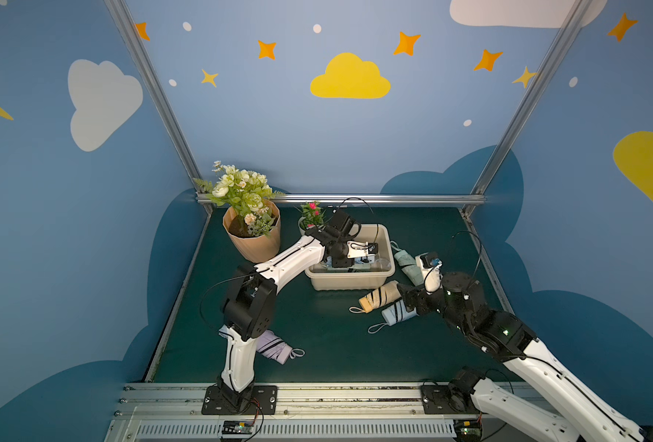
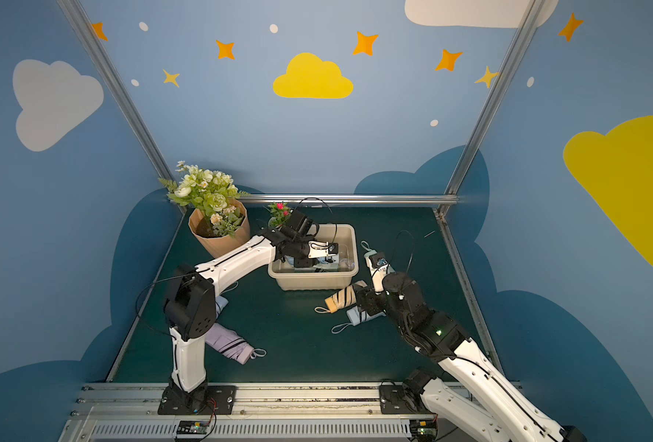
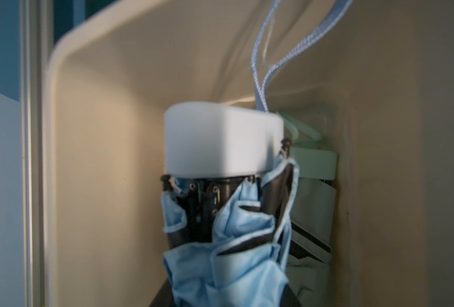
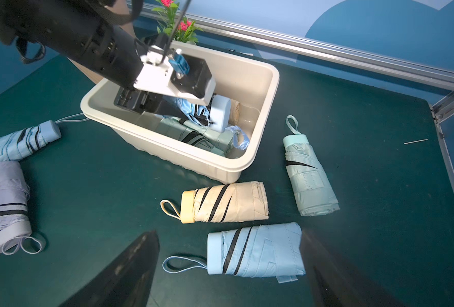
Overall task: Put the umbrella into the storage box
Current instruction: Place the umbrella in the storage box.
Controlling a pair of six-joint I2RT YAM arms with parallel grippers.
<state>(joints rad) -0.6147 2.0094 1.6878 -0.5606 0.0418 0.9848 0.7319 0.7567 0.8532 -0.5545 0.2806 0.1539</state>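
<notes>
Reaches down into the storage box [image 4: 183, 162] with the left gripper [image 4: 175, 113], jaws clamped on the fabric of the blue umbrella [image 3: 234, 239]. Holds its pale handle cap a little short of the box's right end wall, with some bare floor between, just above a mint umbrella [image 4: 194, 135] lying inside the box. Hovers with the right gripper [image 4: 227, 231] in front of the box, jaws wide apart, over a second blue umbrella [image 4: 260, 249]. Shows a beige umbrella [image 4: 228, 202] between that one and the box's front wall, near the wall but not touching. Shows another mint umbrella [image 4: 311, 180] beside the box's right end, clear of the rim. Leaves open mat [image 1: 309, 336] in front of the box's left half.
</notes>
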